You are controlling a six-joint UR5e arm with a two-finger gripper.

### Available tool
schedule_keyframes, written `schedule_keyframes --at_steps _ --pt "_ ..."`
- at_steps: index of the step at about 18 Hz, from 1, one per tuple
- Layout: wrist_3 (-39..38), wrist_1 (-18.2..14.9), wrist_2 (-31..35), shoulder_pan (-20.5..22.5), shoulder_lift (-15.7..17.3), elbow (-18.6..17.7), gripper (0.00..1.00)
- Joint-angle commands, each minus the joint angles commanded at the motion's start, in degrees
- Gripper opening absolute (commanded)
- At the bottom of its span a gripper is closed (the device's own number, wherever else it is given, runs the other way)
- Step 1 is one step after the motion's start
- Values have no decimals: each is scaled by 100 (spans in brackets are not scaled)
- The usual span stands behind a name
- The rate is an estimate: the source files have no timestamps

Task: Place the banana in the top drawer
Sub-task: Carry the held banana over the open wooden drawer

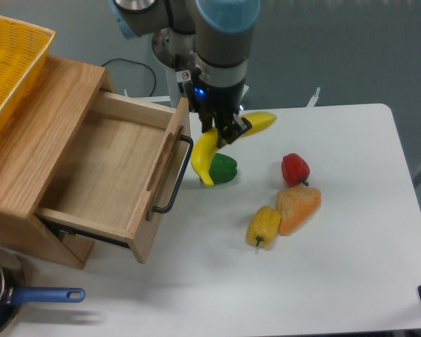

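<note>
The banana [206, 154] is a long curved yellow fruit hanging in the air, clamped near its middle by my gripper [225, 132], which is shut on it. It hovers above the table just right of the open top drawer [98, 168], over the green pepper. The drawer is a light-oak box pulled out from the wooden cabinet, its inside bare, with a black bar handle [177, 177] on the front. One end of the banana points down toward the handle, the other sticks out to the right.
On the white table lie a green pepper [223, 169], a red pepper [295, 168], an orange-brown piece of bread and a short yellow pepper [263, 225]. A yellow basket [10, 67] sits on the cabinet. A blue-handled pan [35, 297] is at the front left.
</note>
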Motion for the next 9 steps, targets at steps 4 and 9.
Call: schedule_keyframes --at_steps 4,9 --pt "-429 -150 -237 -87 133 -9 35" --pt "-1247 -150 -466 -351 124 -26 36"
